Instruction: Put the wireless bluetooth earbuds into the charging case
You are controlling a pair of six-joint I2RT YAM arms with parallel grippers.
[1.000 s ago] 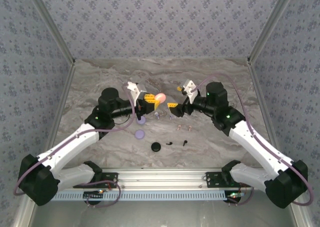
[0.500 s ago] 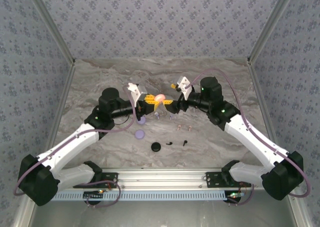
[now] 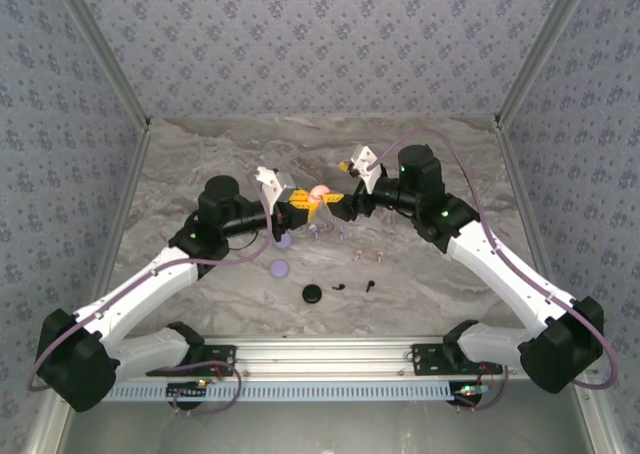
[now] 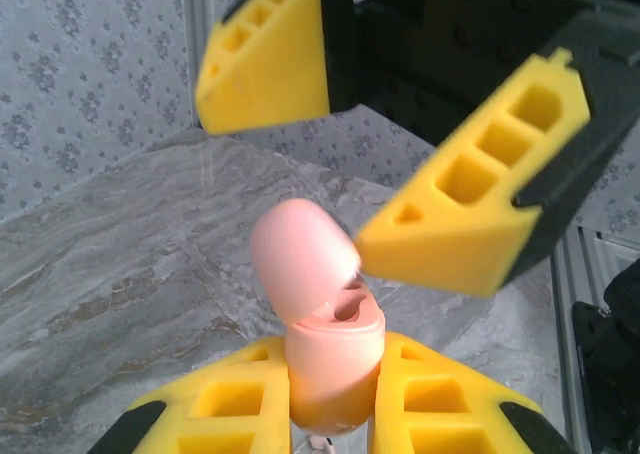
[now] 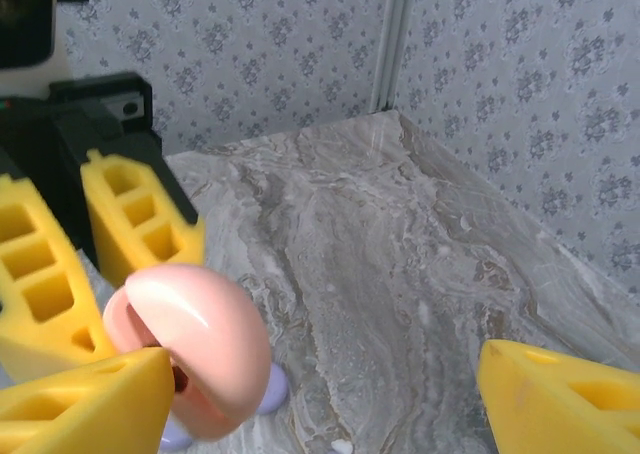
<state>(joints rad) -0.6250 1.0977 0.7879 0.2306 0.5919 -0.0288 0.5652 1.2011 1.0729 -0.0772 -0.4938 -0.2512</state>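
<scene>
Jaws of the left gripper (image 4: pixel 335 399) clamp the pink case (image 4: pixel 332 349) by its base, lid (image 4: pixel 298 256) raised, above the table (image 3: pixel 450 164). Jaws of the right gripper (image 3: pixel 338 202) stand wide beside the lid, empty. The earbuds (image 3: pixel 358 255) lie below on the table. I judge that opening the lid further is next.

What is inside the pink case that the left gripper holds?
The pink case has its lid tilted open. One dark socket shows at the top and looks empty. The lid covers the rest.
</scene>
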